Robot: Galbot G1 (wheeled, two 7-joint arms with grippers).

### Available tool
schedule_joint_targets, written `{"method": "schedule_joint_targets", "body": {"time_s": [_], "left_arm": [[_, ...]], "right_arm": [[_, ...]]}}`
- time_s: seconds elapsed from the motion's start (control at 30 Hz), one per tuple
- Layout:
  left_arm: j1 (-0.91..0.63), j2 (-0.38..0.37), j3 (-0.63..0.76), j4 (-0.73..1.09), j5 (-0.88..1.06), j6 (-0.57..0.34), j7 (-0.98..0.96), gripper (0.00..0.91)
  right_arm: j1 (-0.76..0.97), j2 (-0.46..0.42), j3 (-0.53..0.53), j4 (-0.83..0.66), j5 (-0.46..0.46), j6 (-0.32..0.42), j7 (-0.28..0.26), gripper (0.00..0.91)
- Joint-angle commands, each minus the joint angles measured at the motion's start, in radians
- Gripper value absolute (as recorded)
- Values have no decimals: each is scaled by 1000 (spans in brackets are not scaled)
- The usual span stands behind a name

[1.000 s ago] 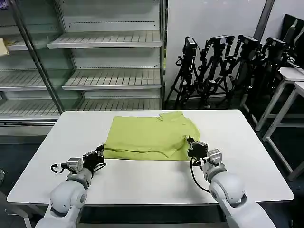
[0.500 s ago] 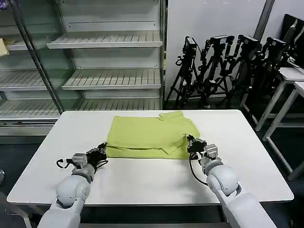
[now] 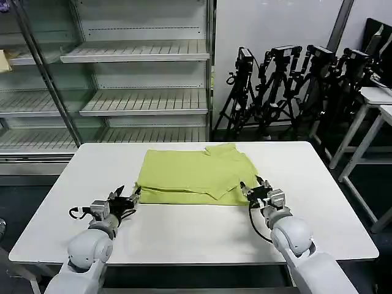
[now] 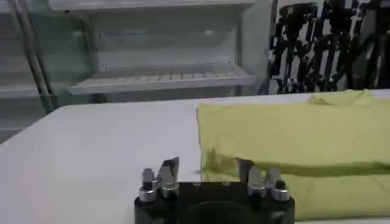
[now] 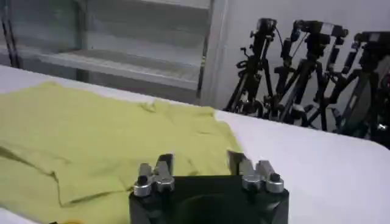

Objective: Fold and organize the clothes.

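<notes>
At the shirt's (image 3: 195,176) near corners, left gripper (image 3: 127,199) and right gripper (image 3: 255,188) gape empty; closing too shallow, I reckon they'd pinch one thin layer and skew the fold.

Bright, even overhead light; soft shadows; blurry wrist-view backgrounds.

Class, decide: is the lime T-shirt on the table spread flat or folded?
Folded, partly. The T-shirt forms a rough rectangle, a doubled layer showing along its near edge; both end effectors sit open at its near corners.
</notes>
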Motion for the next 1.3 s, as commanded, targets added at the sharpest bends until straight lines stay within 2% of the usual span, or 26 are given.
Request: {"method": "schedule_joint_targets", "body": {"time_s": [0.03, 0.13, 0.17, 0.2, 0.23, 0.93, 1.1, 1.27, 1.3], "left_arm": [[19, 18, 10, -3, -7, 30, 0, 907], [16, 16, 14, 10, -8, 31, 1, 907], [18, 17, 13, 9, -18, 31, 7, 383], [20, 19, 13, 7, -35, 32, 9, 121], [22, 20, 11, 6, -36, 32, 18, 10], [40, 15, 11, 11, -34, 30, 33, 10], [103, 13, -8, -61, -7, 30, 32, 10], [247, 17, -50, -180, 20, 29, 30, 10], [272, 18, -61, -212, 20, 30, 31, 10]], "right_arm": [[-110, -31, 50, 39, 50, -41, -2, 907], [-110, -26, 50, 40, 61, -42, 2, 907], [-109, -26, 50, 39, 65, -42, 2, 605], [-108, -26, 49, 38, 70, -42, 3, 413], [-108, -25, 48, 36, 74, -42, 3, 0], [-102, -12, 38, 29, 54, -41, -11, 0], [-153, -19, 60, 91, 31, -41, -18, 0], [-253, -35, 105, 229, 0, -40, -19, 0], [-291, -35, 119, 253, -29, -38, -23, 0]]}}
